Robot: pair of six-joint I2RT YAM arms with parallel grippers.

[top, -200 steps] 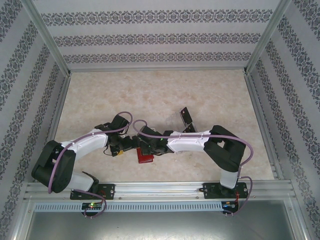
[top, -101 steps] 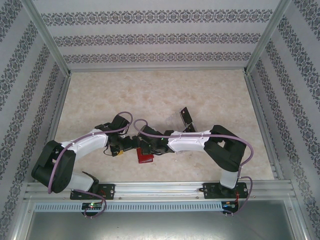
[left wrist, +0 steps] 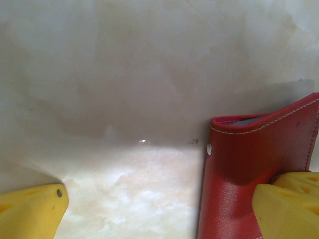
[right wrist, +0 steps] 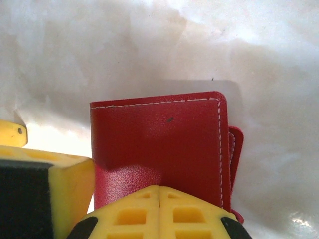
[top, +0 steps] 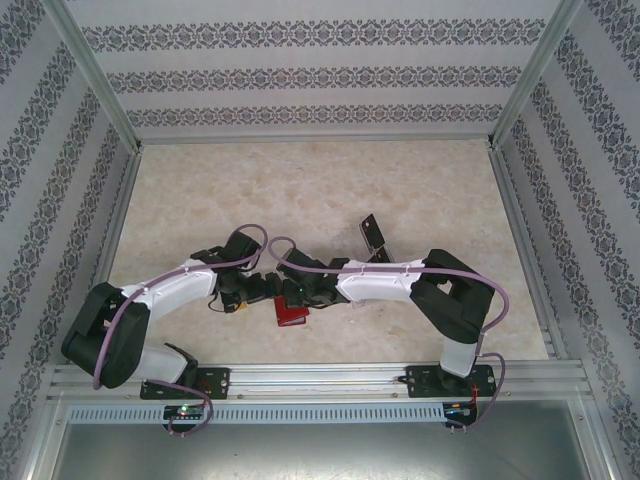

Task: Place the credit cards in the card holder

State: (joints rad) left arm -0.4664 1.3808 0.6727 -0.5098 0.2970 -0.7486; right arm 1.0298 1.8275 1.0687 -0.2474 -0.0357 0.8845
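The card holder is a red folded wallet lying on the table between the two arms. In the left wrist view the card holder stands at the right with a grey lining showing at its top. My left gripper is open wide, and its right finger lies against the red leather. In the right wrist view my right gripper is shut, fingertips pinching a thin part of the card holder. A dark credit card leans up at the table's middle right.
A clear plastic tray sits beside the dark card, close to the right forearm. The left gripper's finger stands close to the wallet's left edge in the right wrist view. Patterned walls and metal rails bound the table.
Both arms have shifted only slightly around the wallet. The wallet stays in place and neither gripper has changed its state.
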